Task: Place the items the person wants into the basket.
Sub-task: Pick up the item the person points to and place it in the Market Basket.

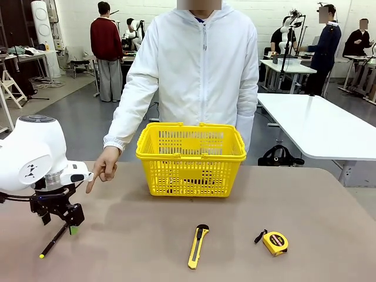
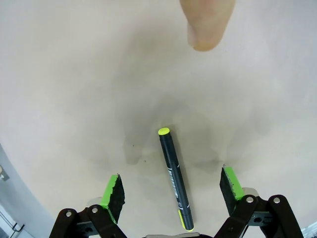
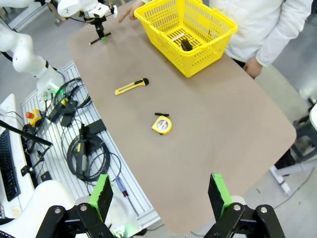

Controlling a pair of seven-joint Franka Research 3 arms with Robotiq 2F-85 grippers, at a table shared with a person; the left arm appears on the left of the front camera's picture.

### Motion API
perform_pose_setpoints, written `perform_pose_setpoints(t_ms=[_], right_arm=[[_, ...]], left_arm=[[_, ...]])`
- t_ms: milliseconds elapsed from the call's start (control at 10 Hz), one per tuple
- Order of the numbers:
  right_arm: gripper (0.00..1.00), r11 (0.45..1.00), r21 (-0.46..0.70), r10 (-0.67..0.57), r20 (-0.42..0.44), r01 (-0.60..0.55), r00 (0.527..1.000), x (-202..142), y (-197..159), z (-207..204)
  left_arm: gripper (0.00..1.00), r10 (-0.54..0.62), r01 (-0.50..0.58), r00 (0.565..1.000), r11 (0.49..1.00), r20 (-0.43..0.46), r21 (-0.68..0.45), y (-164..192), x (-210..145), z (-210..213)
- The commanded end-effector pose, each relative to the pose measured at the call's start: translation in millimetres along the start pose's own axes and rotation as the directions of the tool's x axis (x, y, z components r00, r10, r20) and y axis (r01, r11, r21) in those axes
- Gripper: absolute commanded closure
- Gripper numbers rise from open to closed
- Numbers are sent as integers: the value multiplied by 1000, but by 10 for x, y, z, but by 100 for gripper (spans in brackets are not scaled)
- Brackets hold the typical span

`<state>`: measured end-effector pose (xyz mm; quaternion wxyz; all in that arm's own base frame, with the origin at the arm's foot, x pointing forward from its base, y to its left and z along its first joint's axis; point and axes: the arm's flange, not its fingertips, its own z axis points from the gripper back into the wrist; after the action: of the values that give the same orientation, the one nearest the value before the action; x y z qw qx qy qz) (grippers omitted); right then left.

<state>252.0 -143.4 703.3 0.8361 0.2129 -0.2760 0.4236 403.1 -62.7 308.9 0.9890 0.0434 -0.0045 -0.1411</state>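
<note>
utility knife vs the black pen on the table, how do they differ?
Colour: the utility knife is mostly yellow with a black end; the black pen is black with yellow tips.
Build: the knife is wider and flatter, the pen slim and round.
Place: the open left gripper straddles the pen, with the person's finger pointing near it; the knife lies alone mid-table in front of the basket.
Shared: both lie flat on the table, outside the basket.

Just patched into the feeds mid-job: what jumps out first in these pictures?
The bright yellow lattice-sided plastic basket stands mid-table in front of the person in the white zip-up jacket, whose finger points down at the table near the robot's left. There the left gripper hangs, jaws open, over a thin black pen with yellow tips lying flat between them, untouched.
</note>
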Motion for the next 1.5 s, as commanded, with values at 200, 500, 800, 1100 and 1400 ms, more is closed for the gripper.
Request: perform_pose_setpoints(t_ms=[200, 500, 800, 1100, 1400], right_arm=[[0, 1000, 25, 12, 28, -13, 1000, 26, -6, 7], [0, 1000, 25, 12, 28, -13, 1000, 26, -6, 7], [0, 1000, 25, 12, 28, -13, 1000, 26, -6, 7], [0, 1000, 25, 12, 28, -13, 1000, 26, -6, 7], [0, 1000, 25, 12, 28, -13, 1000, 26, -6, 7]], left_arm=[[0, -1, 1, 1000, 1000, 25, -29, -61, -435, -152], [53, -4, 4, 1000, 999, -3, -39, -60, -431, -168], [100, 1, -1, 1000, 999, -13, -42, -49, -427, -175], [97, 3, -3, 1000, 999, -18, -46, -35, -427, -181], [100, 9, -10, 1000, 999, -20, -50, -36, -423, -181]])
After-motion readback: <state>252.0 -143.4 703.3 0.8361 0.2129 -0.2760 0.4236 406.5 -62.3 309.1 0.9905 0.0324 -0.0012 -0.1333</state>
